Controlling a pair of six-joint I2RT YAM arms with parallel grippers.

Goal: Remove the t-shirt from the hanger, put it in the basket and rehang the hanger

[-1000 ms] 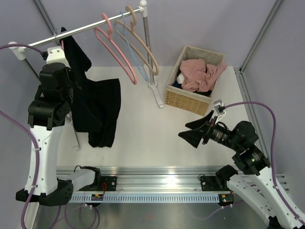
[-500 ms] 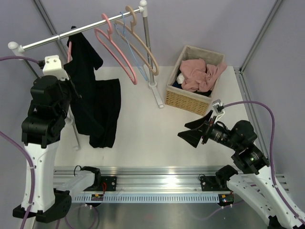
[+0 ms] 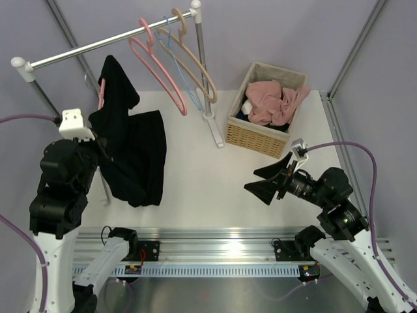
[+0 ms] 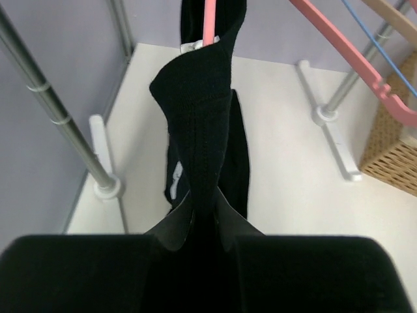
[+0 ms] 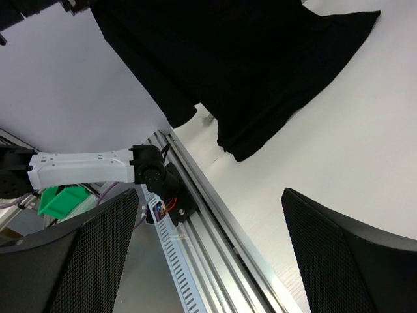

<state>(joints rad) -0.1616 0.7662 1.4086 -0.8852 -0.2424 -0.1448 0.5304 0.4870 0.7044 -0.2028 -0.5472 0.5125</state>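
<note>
The black t-shirt (image 3: 130, 150) hangs at the left, draped over the pink hanger (image 3: 101, 95), of which only a thin strip shows by the collar. Its top sits just on the near side of the rail (image 3: 71, 53); whether the hook still rests on the rail I cannot tell. My left gripper (image 4: 205, 210) is shut on a fold of the t-shirt (image 4: 202, 117), below the pink hanger (image 4: 208, 19); in the top view the cloth hides its fingers. My right gripper (image 3: 264, 181) hovers open and holds nothing at the right, far from the t-shirt (image 5: 247, 65).
A second pink hanger (image 3: 156, 65), a light-blue hanger (image 3: 179, 68) and a beige hanger (image 3: 193, 65) hang on the rail near the right post (image 3: 203, 72). A wicker basket (image 3: 254, 138) with a dusty-pink garment (image 3: 277, 101) stands at the back right. The left post (image 4: 65, 124) is close to my left gripper.
My left arm has drawn back toward the near edge, still gripping the cloth. The t-shirt and hanger have shifted right and nearer, away from the rail. The right arm has stayed still.
</note>
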